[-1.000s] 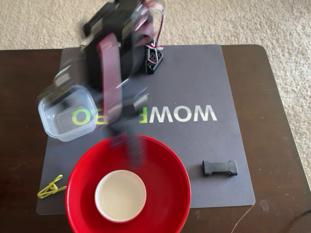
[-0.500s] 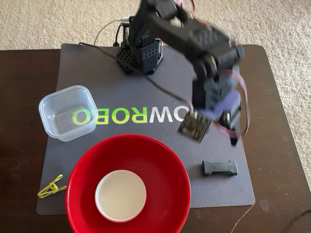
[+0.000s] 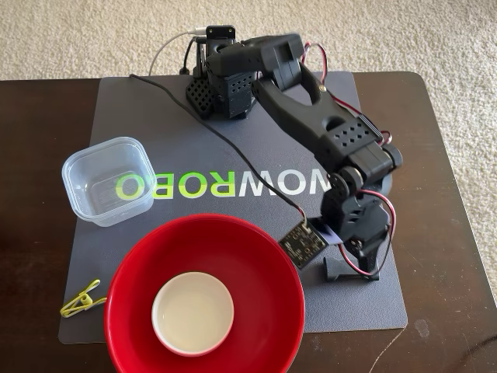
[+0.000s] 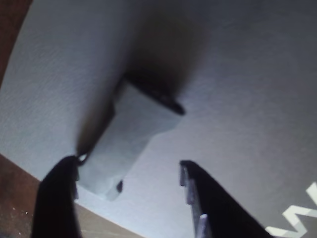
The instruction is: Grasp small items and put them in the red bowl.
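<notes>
The short black clip (image 3: 335, 272) lies on the grey mat right of the red bowl (image 3: 260, 268), mostly hidden under my gripper (image 3: 354, 266). In the wrist view the clip (image 4: 132, 130) looks greyish and slants across the mat. Its near end sits just inside the left finger (image 4: 57, 198), and the right finger (image 4: 213, 203) stands well apart from it, so the gripper (image 4: 132, 196) is open. The small white bowl (image 3: 192, 313) rests inside the red bowl. The clear square tub (image 3: 107, 180) is on the mat's left. The yellow-green clothespin (image 3: 81, 300) lies at the front left.
The grey mat (image 3: 256, 140) with its lettering covers the middle of a dark wooden table (image 3: 31, 155). The arm's base (image 3: 225, 85) stands at the back of the mat, and a cable (image 3: 233, 148) trails across it. Carpet surrounds the table.
The arm has swung from over the tub and red bowl to the right side of the mat and has come down over the black clip. The items have not moved.
</notes>
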Tool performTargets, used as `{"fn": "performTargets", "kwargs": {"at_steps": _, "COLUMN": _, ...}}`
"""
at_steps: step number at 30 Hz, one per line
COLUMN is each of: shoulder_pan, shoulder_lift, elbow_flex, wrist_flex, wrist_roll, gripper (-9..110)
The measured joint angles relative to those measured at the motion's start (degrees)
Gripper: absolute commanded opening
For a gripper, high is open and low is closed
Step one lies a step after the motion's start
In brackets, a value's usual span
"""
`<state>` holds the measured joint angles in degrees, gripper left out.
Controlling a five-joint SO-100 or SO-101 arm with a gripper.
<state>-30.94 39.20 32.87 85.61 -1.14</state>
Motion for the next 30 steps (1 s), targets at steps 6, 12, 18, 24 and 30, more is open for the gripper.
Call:
{"fn": "performTargets", "kwargs": {"at_steps": 6, "shoulder_pan": 0.0, "shoulder_lift": -4.22, "elbow_flex": -3.08, "wrist_flex": 0.35, "wrist_roll": -1.32, "gripper": 18}}
{"fn": "performTargets", "kwargs": {"at_steps": 12, "shoulder_pan": 0.18, "shoulder_lift": -5.19, "elbow_flex": -4.31, "wrist_flex": 0.79, "wrist_roll": -2.55, "gripper": 0}}
{"fn": "performTargets", "kwargs": {"at_steps": 18, "shoulder_pan": 2.29, "shoulder_lift": -5.36, "elbow_flex": -5.19, "wrist_flex": 3.52, "wrist_roll": -2.55, "gripper": 0}}
{"fn": "performTargets", "kwargs": {"at_steps": 24, "shoulder_pan": 3.87, "shoulder_lift": -1.49, "elbow_flex": -4.22, "wrist_flex": 6.86, "wrist_roll": 1.76, "gripper": 0}}
{"fn": "performTargets", "kwargs": {"at_steps": 30, "shoulder_pan": 4.04, "shoulder_lift": 13.97, "elbow_flex": -4.04, "wrist_flex": 8.7, "wrist_roll": 8.88, "gripper": 0}}
